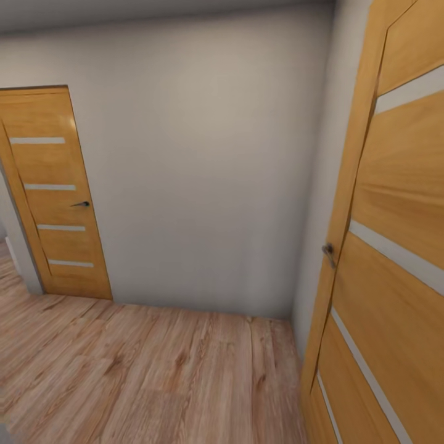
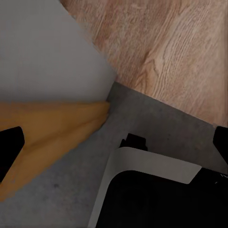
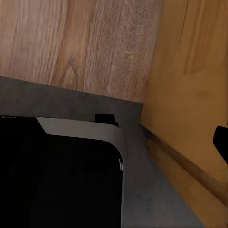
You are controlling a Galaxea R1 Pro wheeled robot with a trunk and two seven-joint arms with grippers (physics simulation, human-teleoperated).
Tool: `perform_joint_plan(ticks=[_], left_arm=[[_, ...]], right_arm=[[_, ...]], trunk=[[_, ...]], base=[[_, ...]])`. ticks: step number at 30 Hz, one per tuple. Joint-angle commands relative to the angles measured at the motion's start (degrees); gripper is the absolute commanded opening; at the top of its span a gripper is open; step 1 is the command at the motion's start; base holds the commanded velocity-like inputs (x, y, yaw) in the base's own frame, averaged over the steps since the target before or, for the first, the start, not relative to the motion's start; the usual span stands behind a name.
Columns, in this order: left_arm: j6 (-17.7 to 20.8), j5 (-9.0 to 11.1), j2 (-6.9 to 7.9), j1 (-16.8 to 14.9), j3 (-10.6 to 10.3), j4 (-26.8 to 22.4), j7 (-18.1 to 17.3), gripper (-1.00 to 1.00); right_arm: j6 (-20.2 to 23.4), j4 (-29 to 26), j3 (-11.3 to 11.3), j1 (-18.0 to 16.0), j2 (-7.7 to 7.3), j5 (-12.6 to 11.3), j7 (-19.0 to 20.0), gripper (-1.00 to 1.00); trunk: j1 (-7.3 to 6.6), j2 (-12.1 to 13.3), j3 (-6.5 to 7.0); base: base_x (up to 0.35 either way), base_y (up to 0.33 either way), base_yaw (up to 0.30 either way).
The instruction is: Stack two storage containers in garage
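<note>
— Any bins?

— I see no orange bins. I face a plain wall (image 1: 203, 166) between two wooden doors (image 1: 52, 197) over light plank flooring (image 1: 142, 370).

— Pincers?

— Left pincer (image 2: 114, 145), right pincer (image 3: 221, 142): only dark tips at the frame edges; grip state, I cannot tell. The robot's base (image 2: 152, 190) straddles grey floor (image 2: 57, 190).

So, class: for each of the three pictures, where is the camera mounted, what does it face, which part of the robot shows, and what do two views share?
Head view: on the robot's head, facing a plain white wall between two orange wooden doors.
Left wrist view: on the left arm, looking down; the robot's black and white base and dark fingertips at the edges.
Right wrist view: on the right arm, looking down at the base beside an orange door.
Shared: all three show the light wood-plank floor; both wrist views show the dark grey floor.
</note>
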Motion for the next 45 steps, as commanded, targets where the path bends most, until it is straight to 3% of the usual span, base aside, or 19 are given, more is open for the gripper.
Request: perform_joint_plan(ticks=[1,45], left_arm=[[-0.2,0.2,-0.01,0.0,0.2,0.0,0.0,1.00],[-0.2,0.2,-0.01,0.0,0.2,0.0,0.0,1.00]], right_arm=[[-0.3,0.2,0.5,-0.1,0.01,-0.3,-0.1,1.00],[-0.3,0.2,0.4,-0.1,-0.07,-0.3,0.0,1.00]], trunk=[[0.04,0.0,-0.07],[0.04,0.0,-0.07]], base=[[0.292,0.000,0.000],[0.277,0.000,0.000]])
